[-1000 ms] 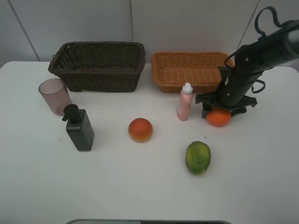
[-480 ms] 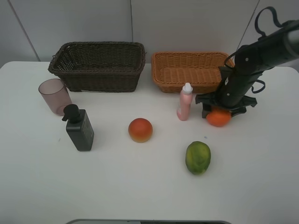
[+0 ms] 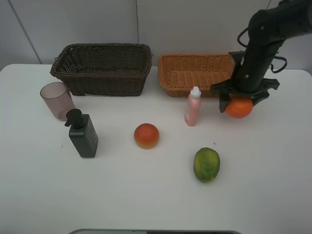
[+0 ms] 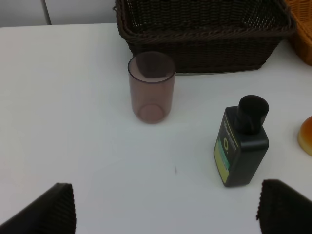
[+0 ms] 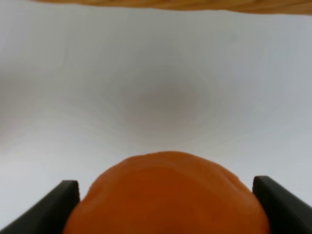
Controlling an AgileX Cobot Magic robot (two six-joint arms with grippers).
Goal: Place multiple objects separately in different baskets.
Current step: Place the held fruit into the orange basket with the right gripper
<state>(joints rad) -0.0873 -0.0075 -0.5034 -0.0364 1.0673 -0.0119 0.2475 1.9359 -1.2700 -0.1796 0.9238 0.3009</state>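
orange (image 3: pixel 239 108) clamped in right tool (image 3: pixel 239 104), above table (image 3: pixel 146 200) beside tan basket (image 3: pixel 195 73).

The dark brown basket (image 3: pixel 105 83) and tan basket (image 3: pixel 181 87) are rough woven wicker; the mauve cup (image 3: pixel 56 100) is smooth translucent plastic; the worktop (image 3: pixel 146 195) is matt white.

Site: you're looking at a robotics lab or test cell, not a lived-in room.
- Plain white surface (image 3: pixel 146 204), backed by a pale grey panelled wall (image 3: pixel 195 24) with vertical seams.
- Black robot arm (image 3: pixel 261 44) reaching over the surface.
- Props set out apart, like a staged trial: dark brown basket (image 3: pixel 102 68), tan basket (image 3: pixel 195 73), cup (image 3: pixel 57 100), pump bottle (image 3: pixel 84 136), loose fruit.
- Even, flat lighting.
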